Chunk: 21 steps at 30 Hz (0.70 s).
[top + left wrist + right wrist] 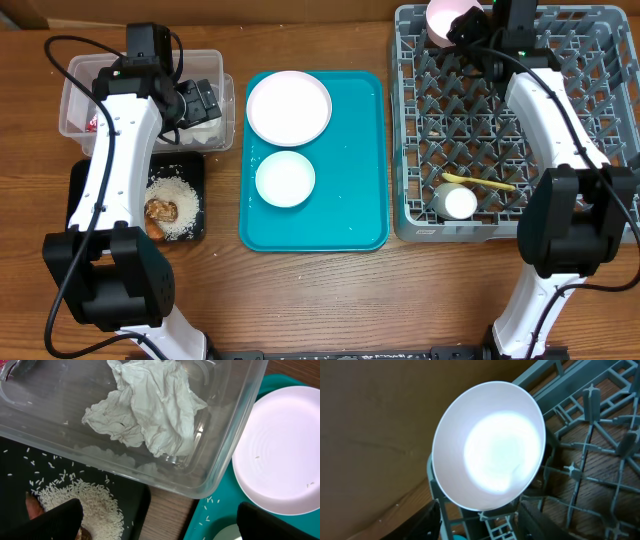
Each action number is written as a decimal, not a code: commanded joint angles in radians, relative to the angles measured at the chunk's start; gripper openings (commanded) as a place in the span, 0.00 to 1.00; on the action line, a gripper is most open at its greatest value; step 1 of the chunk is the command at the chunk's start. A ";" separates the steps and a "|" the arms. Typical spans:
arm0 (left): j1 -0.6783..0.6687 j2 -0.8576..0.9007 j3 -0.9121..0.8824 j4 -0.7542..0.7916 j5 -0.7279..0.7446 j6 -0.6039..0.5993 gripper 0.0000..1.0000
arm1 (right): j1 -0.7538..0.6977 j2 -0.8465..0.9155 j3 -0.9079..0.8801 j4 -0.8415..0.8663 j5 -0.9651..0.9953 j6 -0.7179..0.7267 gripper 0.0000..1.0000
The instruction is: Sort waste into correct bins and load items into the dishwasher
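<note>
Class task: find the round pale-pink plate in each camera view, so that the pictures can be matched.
Overhead: plate, upper centre-left, on the teal tray.
Left wrist: plate at the right edge, on the same tray.
Right wrist: not in it.
Shared landmark: teal tray, overhead and left wrist only.

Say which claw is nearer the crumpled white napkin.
Left. The left claw hangs above the crumpled white napkin in the clear plastic tub; the right claw is far off at the grey plastic dish rack.
</note>
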 commanded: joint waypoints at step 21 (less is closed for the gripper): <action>0.004 -0.007 0.019 0.003 -0.012 0.017 1.00 | -0.011 0.092 0.004 0.062 0.087 0.026 0.40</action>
